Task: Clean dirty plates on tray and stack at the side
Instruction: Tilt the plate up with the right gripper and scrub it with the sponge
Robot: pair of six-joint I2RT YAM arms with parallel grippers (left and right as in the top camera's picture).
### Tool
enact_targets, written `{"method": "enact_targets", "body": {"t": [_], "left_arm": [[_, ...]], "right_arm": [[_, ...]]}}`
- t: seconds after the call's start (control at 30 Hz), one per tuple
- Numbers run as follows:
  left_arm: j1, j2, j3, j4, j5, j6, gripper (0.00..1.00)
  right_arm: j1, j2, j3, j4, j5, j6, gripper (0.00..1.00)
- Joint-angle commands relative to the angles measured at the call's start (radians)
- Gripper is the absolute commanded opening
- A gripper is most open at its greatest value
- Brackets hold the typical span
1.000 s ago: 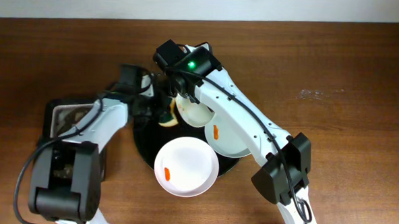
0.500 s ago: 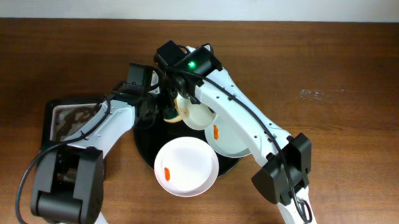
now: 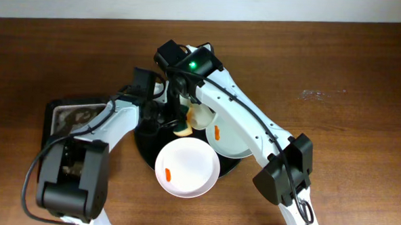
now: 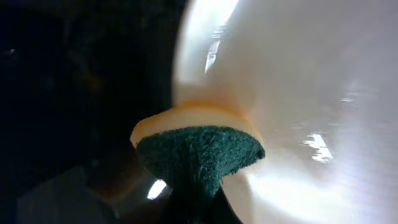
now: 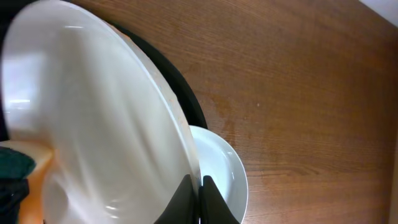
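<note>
Brown wood-grain table [image 3: 349, 132] fills the overhead view, and at its middle we see the round black tray [image 3: 144, 149] with two plates lying flat in it. The front plate [image 3: 188, 167] overhangs the tray's near rim and carries an orange smear [image 3: 169, 172] near its left edge. The right plate [image 3: 227, 146], partly under the right arm, has its own smear [image 3: 216, 133]. The third plate [image 5: 112, 124] is tilted up on edge over the back of the tray. The right gripper [image 5: 198, 186] has its fingers closed together on this plate's rim, one on each face. The left gripper [image 3: 173, 123] reaches in from the left, clamped on a sponge [image 4: 199, 155] (yellow body, dark green scouring side towards the camera). The sponge's yellow side presses against the tilted plate's white face near its lower edge. We cannot tell whether any smear is on that face, since glare and blur hide much of it. A small rectangular tray [image 3: 68, 117] sits at the table's left, beside the left arm's base.
</note>
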Motion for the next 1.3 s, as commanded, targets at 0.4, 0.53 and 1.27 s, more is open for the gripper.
{"method": "enact_targets", "body": {"t": [0.4, 0.53, 1.27], "left_arm": [[0.001, -0.077, 0.129, -0.196, -0.021, 0.111, 0.00], [-0.065, 0.000, 0.125, -0.183, -0.078, 0.111, 0.00], [0.029, -0.068, 0.124, -0.182, -0.039, 0.172, 0.00]], "right_arm": [[0.003, -0.043, 0.029, 0.009, 0.033, 0.009, 0.04], [0.004, -0.043, 0.029, 0.011, 0.033, 0.009, 0.04], [0.008, -0.027, 0.029, 0.019, 0.085, -0.006, 0.04]]}}
